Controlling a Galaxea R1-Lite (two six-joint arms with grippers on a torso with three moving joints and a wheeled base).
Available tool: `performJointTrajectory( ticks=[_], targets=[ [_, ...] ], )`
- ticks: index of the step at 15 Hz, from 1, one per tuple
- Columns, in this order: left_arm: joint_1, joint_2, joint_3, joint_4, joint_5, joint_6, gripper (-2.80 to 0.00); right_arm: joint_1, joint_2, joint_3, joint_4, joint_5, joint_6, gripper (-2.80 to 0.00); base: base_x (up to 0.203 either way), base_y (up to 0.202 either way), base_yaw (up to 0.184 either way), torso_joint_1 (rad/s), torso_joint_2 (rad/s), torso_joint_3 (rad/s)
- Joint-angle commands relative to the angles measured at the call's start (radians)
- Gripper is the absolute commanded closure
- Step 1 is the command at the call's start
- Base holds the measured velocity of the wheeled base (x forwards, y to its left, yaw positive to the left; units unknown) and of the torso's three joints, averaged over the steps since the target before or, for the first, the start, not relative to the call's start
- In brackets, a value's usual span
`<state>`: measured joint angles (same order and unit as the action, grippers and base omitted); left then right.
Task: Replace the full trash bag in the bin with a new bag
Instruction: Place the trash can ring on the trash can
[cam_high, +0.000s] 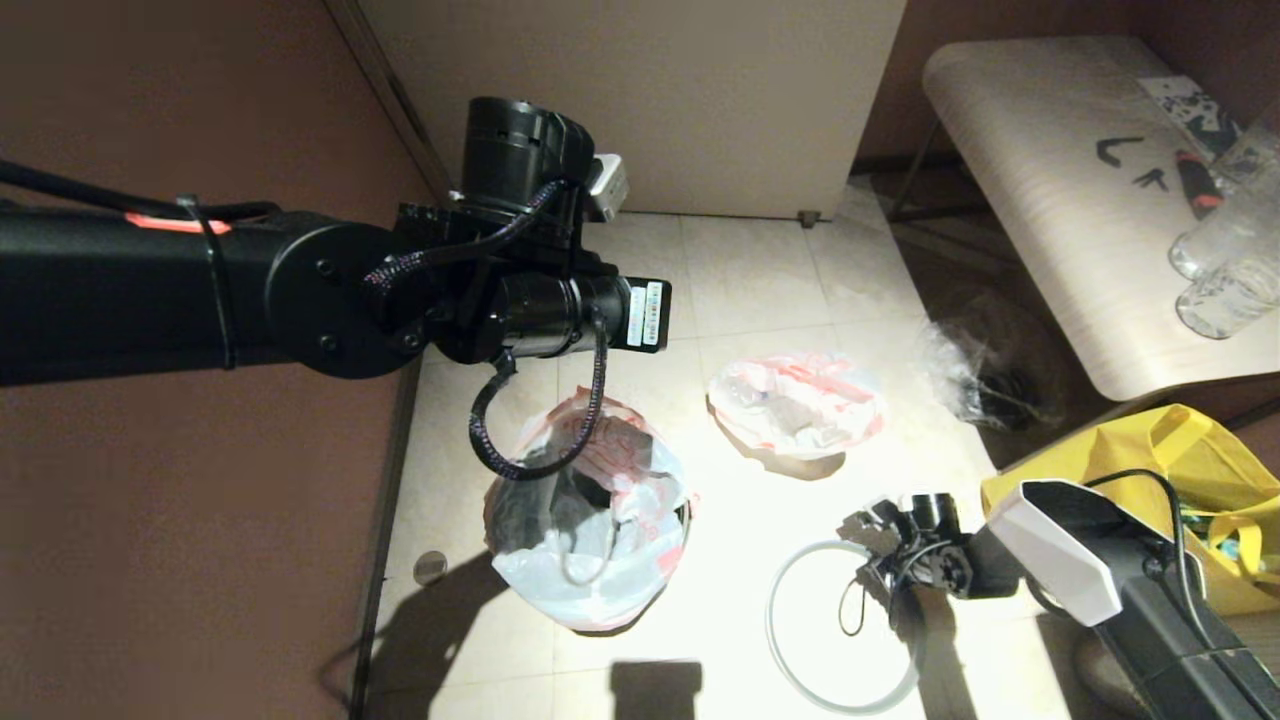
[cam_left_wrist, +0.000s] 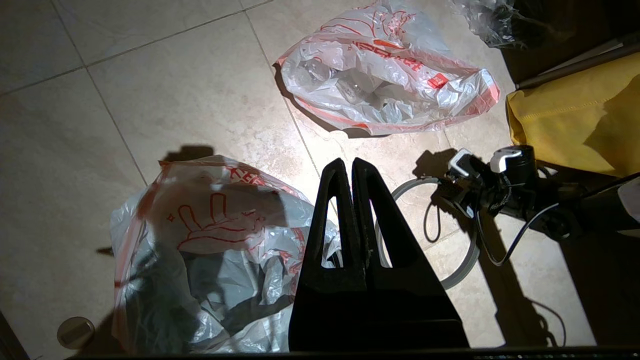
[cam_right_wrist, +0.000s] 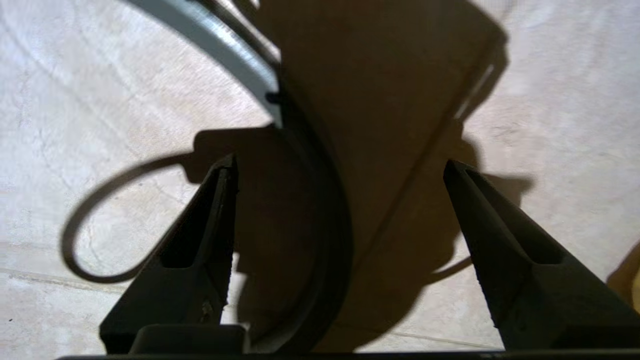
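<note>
The new bag (cam_high: 590, 520), white with a red hand drawing (cam_left_wrist: 210, 225), is draped loosely over the bin (cam_high: 575, 492), whose dark inside shows through the bag's mouth. The full trash bag (cam_high: 795, 400) lies on the floor behind it, with bottles showing through (cam_left_wrist: 385, 85). The bin's grey ring (cam_high: 840, 630) lies flat on the tiles. My left gripper (cam_left_wrist: 347, 162) hangs high above the floor between the bin and the ring, shut and empty. My right gripper (cam_right_wrist: 340, 167) is open just above the ring (cam_right_wrist: 220, 47), whose arc runs between its fingers; in the head view this right gripper (cam_high: 870, 545) is over the ring's far edge.
A yellow fabric tote (cam_high: 1180, 480) sits behind the right arm. Crumpled clear wrap (cam_high: 970, 380) lies under a pale table (cam_high: 1050, 200) that carries clear bottles (cam_high: 1225, 260). A brown wall runs along the left; a small round floor plug (cam_high: 431, 567) is near it.
</note>
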<state>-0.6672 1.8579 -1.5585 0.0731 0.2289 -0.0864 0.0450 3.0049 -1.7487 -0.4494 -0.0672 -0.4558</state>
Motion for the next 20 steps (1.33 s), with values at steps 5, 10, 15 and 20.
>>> performJointTrajectory(
  ticks=[5,10,15,20],
  targets=[
    [0.001,-0.003,-0.001,-0.001,0.001,-0.001,0.0,0.0,0.051,-0.028,0.0,-0.037,-0.045,0.0,0.0,0.0,0.0,0.0,0.0,0.0],
    [0.001,-0.003,-0.002,-0.001,0.003,-0.001,0.0,0.0,0.051,-0.029,0.001,-0.037,-0.044,0.0,0.0,0.0,0.0,0.0,0.0,0.0],
    [0.005,-0.015,-0.003,0.002,0.007,0.0,0.0,-0.009,-0.01,0.001,-0.007,-0.036,0.001,0.0,0.0,0.0,0.0,0.0,0.0,0.0],
    [0.006,-0.06,-0.019,0.129,0.012,0.007,0.0,-0.013,-0.32,0.405,-0.125,-0.04,0.073,0.0,0.0,0.0,0.0,0.0,0.0,0.0]
  ],
)
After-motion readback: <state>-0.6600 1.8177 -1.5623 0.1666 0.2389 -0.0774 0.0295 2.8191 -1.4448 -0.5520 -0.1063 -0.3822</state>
